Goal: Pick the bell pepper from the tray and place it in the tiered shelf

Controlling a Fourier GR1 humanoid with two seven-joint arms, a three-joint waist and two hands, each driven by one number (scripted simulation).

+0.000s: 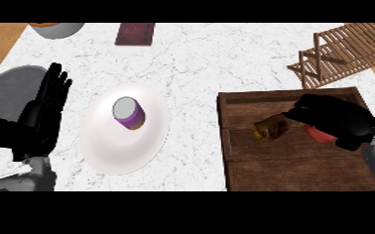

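Observation:
A dark wooden tray [249, 171] lies at the lower right of the counter. My right hand [333, 118] is low over its right part, fingers stretched out over a red bell pepper [319, 135], of which only a rounded part shows under the palm. Just left of the fingertips a brown-yellow item [270, 128] lies in the tray. The wooden slatted tiered shelf [336, 54] stands at the upper right, beyond the tray's far edge. My left hand [42, 110] rests open at the left edge, fingers up.
A white plate [102, 144] with a purple cup [128, 113] on it sits left of the tray. At the back stand a dark red box [135, 33] and a grey bowl [57, 29]. A grey rounded object [18, 82] lies at the far left.

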